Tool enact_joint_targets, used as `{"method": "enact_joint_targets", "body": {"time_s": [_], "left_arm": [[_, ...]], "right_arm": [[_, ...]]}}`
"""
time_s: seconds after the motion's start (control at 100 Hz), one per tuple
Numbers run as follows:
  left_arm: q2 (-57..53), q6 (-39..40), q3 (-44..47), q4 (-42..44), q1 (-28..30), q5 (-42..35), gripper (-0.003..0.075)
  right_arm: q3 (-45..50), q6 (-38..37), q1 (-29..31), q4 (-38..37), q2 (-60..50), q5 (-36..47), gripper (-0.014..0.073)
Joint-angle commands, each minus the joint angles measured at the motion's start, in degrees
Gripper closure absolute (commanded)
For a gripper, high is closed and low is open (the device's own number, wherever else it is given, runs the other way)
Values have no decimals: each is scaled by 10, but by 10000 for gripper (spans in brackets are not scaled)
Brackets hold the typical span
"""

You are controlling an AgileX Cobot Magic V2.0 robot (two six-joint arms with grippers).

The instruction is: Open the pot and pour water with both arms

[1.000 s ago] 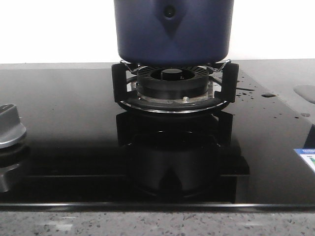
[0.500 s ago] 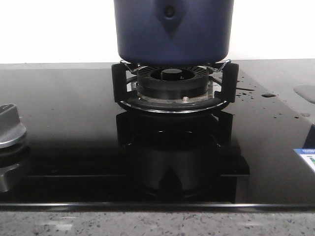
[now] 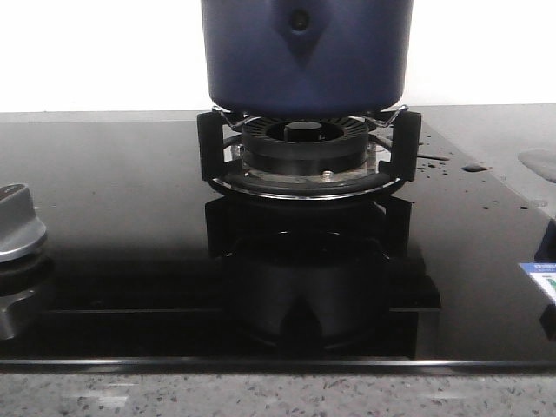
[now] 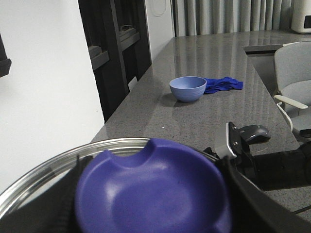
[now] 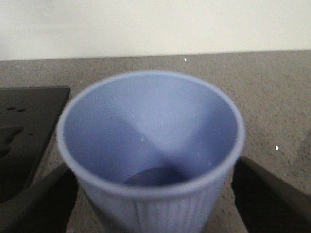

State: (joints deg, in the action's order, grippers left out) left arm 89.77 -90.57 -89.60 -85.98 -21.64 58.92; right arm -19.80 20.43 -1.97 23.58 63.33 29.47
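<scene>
The dark navy pot [image 3: 304,56] stands on the burner at the back middle, its top cut off by the frame. Neither gripper shows in the front view. In the left wrist view my left gripper [image 4: 153,194] is shut on the blue knob [image 4: 155,184] of a glass lid with a steel rim [image 4: 58,162]; the pot does not show there. In the right wrist view my right gripper [image 5: 153,194] is shut on a light blue ribbed cup [image 5: 150,121], upright, with a little dark liquid at its bottom.
The black ribbed burner ring [image 3: 302,143] and pan support [image 3: 208,143] sit on the glossy black cooktop. A silver stove knob [image 3: 16,221] is at the left and water drops [image 3: 434,156] lie to the right. A blue bowl [image 4: 187,88] and blue cloth [image 4: 223,85] lie on the grey counter.
A dark reflection has come onto the cooktop at the right edge, over the label's lower part. The pot and burner have not moved.
</scene>
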Motion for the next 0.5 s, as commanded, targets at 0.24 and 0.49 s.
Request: {"method": "enact_joint_targets", "body": {"time_s": [0.24, 0.49], "left_arm": [[-30, 7, -21, -54, -3, -2, 448], [-30, 7, -21, -54, -3, -2, 448]], "right_arm": [[-48, -41, 1, -19, 41, 72, 8], [-49, -55, 1, -21, 68, 72, 71]]}}
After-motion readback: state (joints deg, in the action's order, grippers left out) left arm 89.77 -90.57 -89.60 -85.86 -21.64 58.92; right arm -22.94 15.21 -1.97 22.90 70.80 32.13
